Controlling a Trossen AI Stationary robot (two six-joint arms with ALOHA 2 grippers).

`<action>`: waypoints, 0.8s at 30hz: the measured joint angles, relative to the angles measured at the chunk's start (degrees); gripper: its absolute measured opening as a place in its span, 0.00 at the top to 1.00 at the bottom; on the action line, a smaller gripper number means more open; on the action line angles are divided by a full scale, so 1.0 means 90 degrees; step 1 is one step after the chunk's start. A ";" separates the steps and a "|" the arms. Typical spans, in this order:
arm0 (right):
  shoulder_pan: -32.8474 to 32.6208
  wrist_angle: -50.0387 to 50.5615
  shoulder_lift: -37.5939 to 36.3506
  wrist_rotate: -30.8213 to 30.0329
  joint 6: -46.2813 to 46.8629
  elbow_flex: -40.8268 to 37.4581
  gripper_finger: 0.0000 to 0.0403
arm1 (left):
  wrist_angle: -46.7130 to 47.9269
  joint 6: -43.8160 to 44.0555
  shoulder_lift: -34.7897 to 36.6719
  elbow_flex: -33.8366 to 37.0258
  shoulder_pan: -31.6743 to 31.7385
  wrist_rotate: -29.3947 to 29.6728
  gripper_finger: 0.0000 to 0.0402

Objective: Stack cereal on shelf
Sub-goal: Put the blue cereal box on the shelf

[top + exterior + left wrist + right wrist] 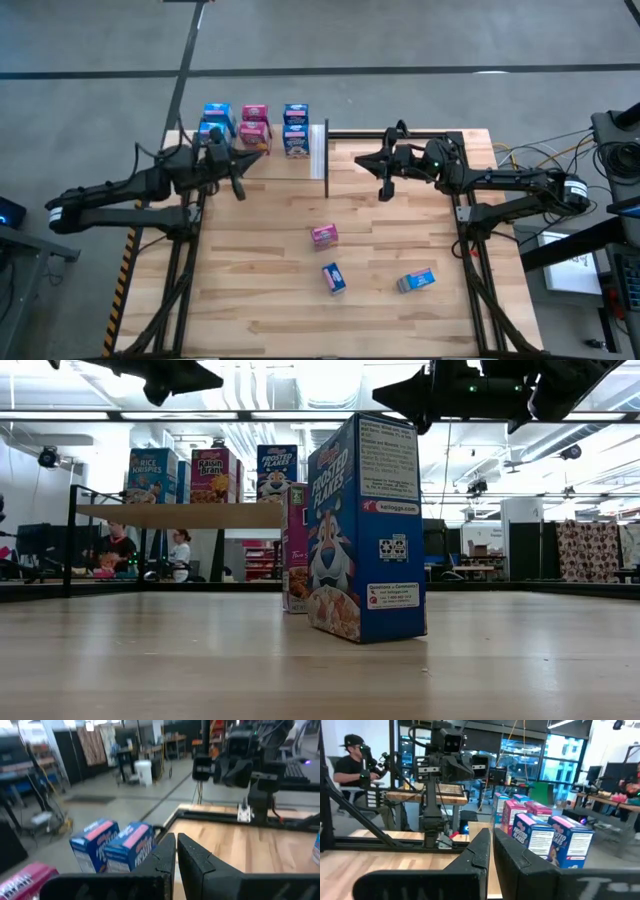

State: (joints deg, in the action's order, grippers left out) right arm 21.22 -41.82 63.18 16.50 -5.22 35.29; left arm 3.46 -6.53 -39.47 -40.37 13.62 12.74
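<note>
Scene was lit brightly and evenly by ceiling strip lights (pixel 330 412), blown out in the low view. Soft shadows were cast on the desk (pixel 260 280). Left wrist view was motion-blurred; near claw fingers (pixel 475 855) were rendered soft.

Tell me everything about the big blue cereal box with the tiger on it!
The blue cereal box is cardboard, printed "Frosted Flakes" with a cartoon tiger and a bowl of flakes; its side carries a white text panel and small labels. It stands upright on the wooden table, turned corner-on to the low camera. A pink box stands just behind it; whether they touch I cannot tell. No end effector touches it.
</note>
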 joint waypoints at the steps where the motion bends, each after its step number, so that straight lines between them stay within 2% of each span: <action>1: -0.0023 0.0008 0.0000 -0.0004 0.0108 0.0000 0.97 | -0.0122 -0.0082 0.0061 0.0097 0.0000 0.0000 1.00; 14: -0.0334 0.0126 0.0000 -0.0001 0.1339 0.0070 0.97 | -0.1129 -0.0624 0.0927 0.1046 0.0000 -0.0037 1.00; 24: -0.0545 0.2301 0.0225 -0.0004 0.1486 0.1229 0.97 | -0.1367 -0.0774 0.1318 0.1361 0.0003 -0.0039 1.00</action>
State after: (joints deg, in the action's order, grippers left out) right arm 16.32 -21.12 65.21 16.47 8.15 46.35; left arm -8.84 -13.50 -27.61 -28.12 13.65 12.38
